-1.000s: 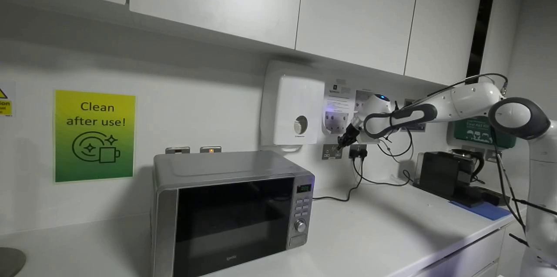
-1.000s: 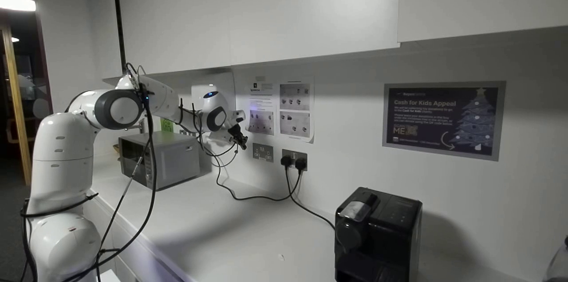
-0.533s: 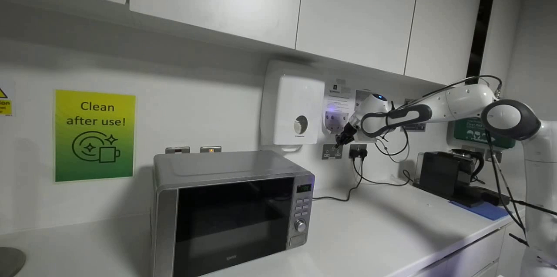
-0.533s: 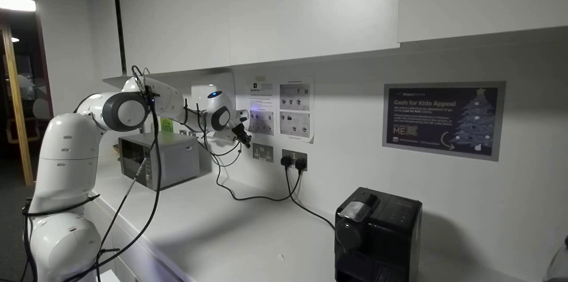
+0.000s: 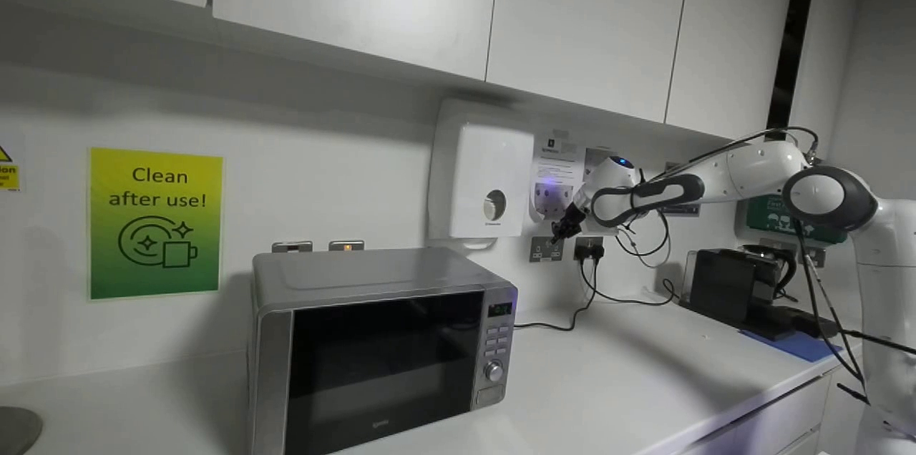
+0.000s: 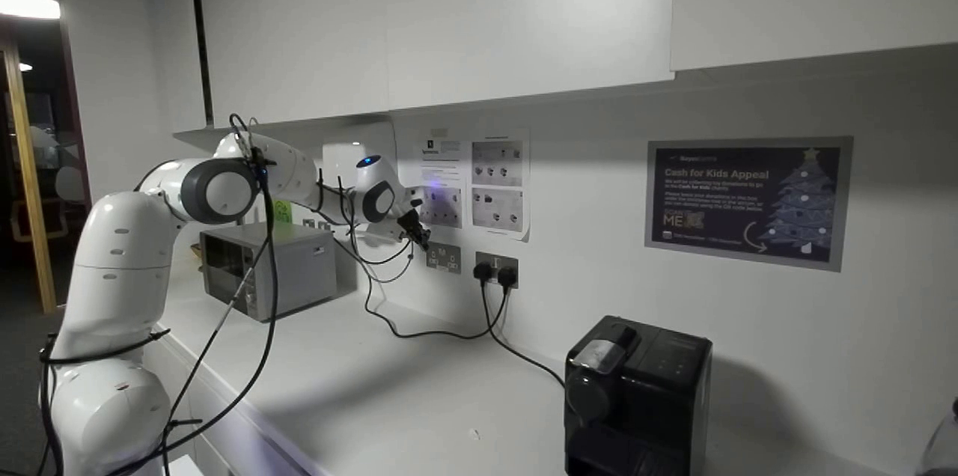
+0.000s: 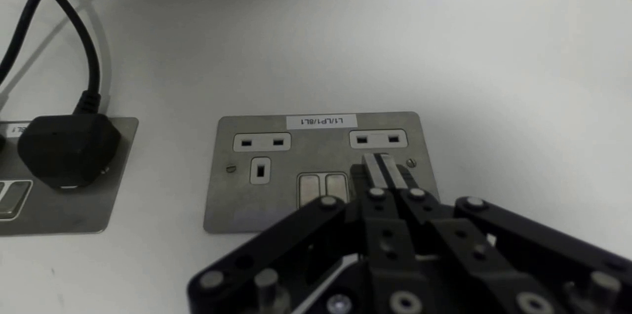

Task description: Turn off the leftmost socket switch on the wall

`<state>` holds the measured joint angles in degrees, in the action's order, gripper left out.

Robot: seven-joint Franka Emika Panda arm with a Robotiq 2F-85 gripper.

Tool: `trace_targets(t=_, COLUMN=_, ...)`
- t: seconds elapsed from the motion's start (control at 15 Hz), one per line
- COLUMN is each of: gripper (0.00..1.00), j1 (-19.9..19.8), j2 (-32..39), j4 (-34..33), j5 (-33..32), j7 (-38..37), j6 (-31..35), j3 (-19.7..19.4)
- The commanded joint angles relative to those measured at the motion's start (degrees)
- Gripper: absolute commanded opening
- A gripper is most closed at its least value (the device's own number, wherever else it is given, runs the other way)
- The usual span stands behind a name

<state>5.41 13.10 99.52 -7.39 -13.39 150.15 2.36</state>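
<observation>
Leftmost socket switch [image 7: 337, 187], as I judged it, sat in the middle of the metal plate [image 7: 237, 210] on the wall [image 7: 503, 82], packed close against its twin [image 7: 309, 188]. The wrist view showed the label [image 7: 321, 121] upside down, so I took left on the wall to be right on my screen. My claw [image 7: 379, 158] was pinched narrow with nothing in it, just beside the switch and in front of the plate. I could not tell whether it touched the metal. Plenty could go wrong: if I slid across too far, I might press the twin; if I pushed on the wrong end, the switch might stay as it was; and if I pushed off the mark, the claw might skid on the plate. The switch faced straight out into the room, and its long side ran up and down, though the claw hid one end.
</observation>
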Motion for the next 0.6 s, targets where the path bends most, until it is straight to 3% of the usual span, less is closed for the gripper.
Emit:
trace_targets(t=0.0, gripper=0.0, j1=1.02, j2=1.06, j4=-1.24, j5=-2.35, j7=-1.32, j6=2.36, j3=-1.48)
trace_targets(t=0.53, gripper=0.0, j1=1.5, j2=1.75, j4=-0.86, j5=-4.73, j7=-1.07, j6=3.33, j3=-2.6)
